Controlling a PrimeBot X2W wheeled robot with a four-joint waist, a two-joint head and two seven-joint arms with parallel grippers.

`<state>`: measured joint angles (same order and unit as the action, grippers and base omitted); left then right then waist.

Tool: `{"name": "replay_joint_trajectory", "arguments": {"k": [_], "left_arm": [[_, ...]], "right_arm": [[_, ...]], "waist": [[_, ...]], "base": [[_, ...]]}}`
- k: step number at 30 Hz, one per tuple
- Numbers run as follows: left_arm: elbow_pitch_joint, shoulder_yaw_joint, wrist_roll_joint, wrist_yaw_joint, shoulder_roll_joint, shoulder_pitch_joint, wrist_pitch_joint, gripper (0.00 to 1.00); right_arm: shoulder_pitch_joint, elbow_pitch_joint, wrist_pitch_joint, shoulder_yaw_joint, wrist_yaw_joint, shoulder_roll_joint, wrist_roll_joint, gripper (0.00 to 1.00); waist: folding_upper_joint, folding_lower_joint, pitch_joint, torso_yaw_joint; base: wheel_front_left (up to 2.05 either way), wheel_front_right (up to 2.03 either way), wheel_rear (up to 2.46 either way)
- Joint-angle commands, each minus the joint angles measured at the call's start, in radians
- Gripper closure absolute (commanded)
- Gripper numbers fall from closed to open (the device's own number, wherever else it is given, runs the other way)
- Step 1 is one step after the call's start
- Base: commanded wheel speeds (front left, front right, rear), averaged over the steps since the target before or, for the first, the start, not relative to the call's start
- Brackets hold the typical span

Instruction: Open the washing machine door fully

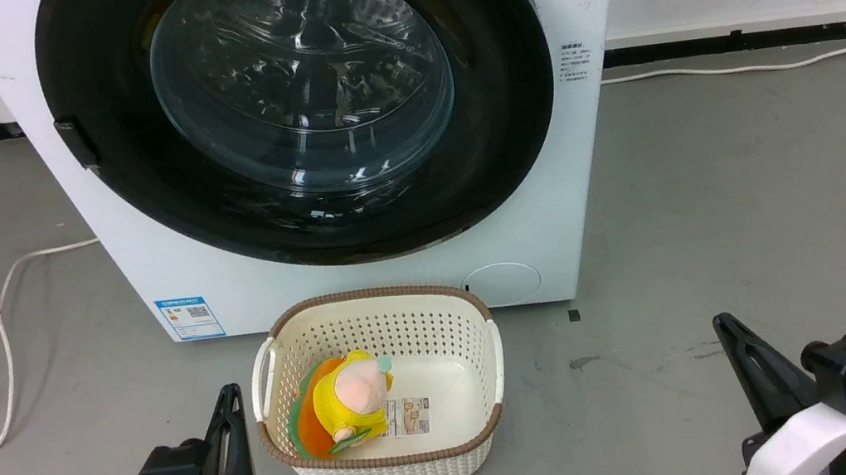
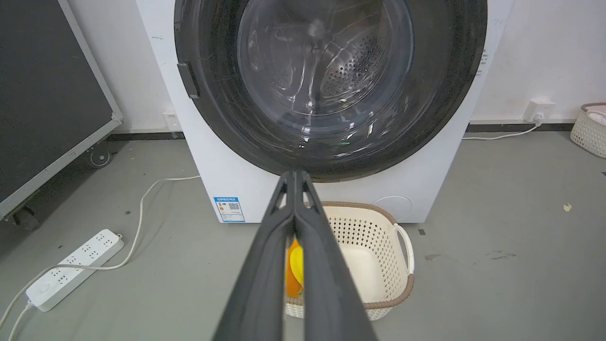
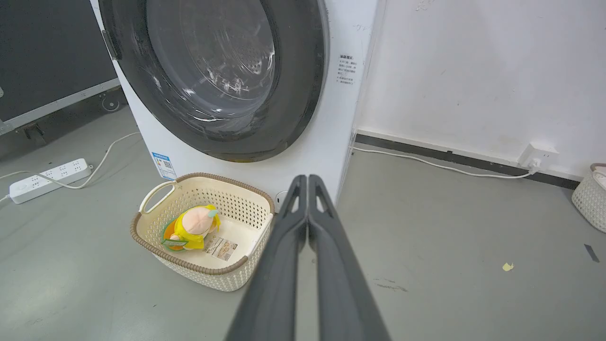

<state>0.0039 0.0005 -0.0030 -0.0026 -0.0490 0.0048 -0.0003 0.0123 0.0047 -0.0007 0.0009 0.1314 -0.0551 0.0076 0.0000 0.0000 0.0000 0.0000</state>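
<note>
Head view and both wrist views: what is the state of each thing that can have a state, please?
washing machine door, shut, not yet opened.
left gripper, shut, holding nothing.
right gripper, shut, holding nothing.
round white flap, shut.
basket, upright, with a plush toy inside.

Head camera up high, tilting down: washing machine door (image 1: pixel 302 104) across top, basket (image 1: pixel 390 469) on floor just below, both close. Left wrist camera low, faces door square-on past left gripper (image 2: pixel 294 173). Right wrist camera low too, off to right, catches door at slant past right gripper (image 3: pixel 307 176), wall socket (image 3: pixel 537 155) beyond. All three share door, basket.
</note>
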Motion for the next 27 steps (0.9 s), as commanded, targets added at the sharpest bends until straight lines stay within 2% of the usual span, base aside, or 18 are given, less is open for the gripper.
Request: {"name": "replay_joint_trajectory", "arguments": {"k": [1,26,27], "left_arm": [[-0.004,0.000,0.003,0.003,-0.001,-0.005,0.000,1.00],[-0.004,0.000,0.003,0.003,-0.001,-0.005,0.000,1.00],[0.000,0.000,0.000,0.000,0.000,0.000,0.000,0.00]], "right_arm": [[-0.012,-0.005,0.001,-0.001,-0.001,0.005,-0.008,1.00],[-0.012,-0.005,0.001,-0.001,-0.001,0.005,-0.008,1.00],[0.000,0.000,0.000,0.000,0.000,0.000,0.000,0.00]], "waist": [[0.0000,0.0000,0.000,0.000],[0.0000,0.0000,0.000,0.000],[0.0000,0.0001,0.000,0.000]], "base": [[0.00,0.00,0.00],[0.00,0.00,0.00],[0.00,0.00,0.00]]}}
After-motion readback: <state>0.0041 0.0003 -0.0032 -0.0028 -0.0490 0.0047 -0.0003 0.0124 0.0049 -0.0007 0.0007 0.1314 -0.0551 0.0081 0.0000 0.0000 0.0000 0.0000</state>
